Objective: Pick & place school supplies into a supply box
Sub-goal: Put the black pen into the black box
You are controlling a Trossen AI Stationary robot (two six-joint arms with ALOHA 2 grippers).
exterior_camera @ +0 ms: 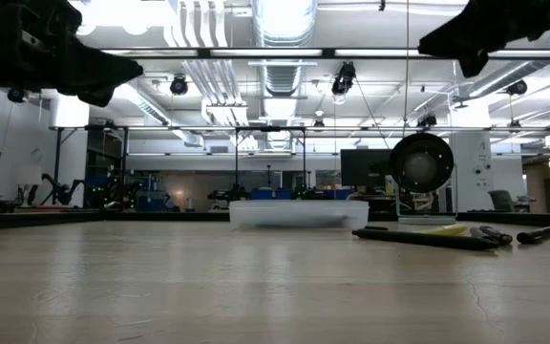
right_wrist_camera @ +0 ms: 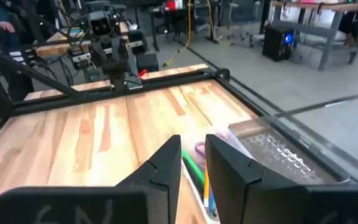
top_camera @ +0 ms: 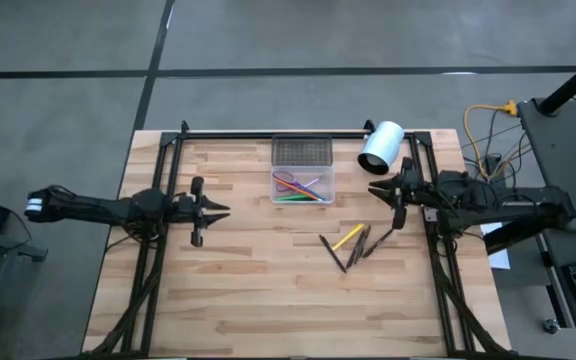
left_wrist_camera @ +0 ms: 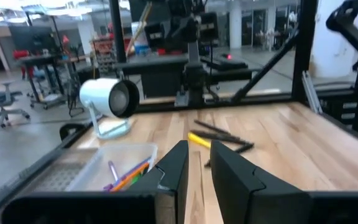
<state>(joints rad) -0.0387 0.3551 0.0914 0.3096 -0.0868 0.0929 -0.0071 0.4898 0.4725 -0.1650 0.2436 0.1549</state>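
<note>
Both jaws empty, supply box (top_camera: pixel 303 170) holding green pen (top_camera: pixel 290 198), scissors (top_camera: pixel 290 183)

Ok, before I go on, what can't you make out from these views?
- Contents of the clear plastic supply box: too small in the high view to count; the right gripper covers part in its wrist view.
- Dark pens beside the yellow pencil: overlapping, number unclear.
- Both arms in the low view: cut off by the top edge.

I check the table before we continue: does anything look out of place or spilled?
Nothing is spilled. A yellow pencil and dark pens lie loose on the table, outside the supply box, crossing each other untidily.
</note>
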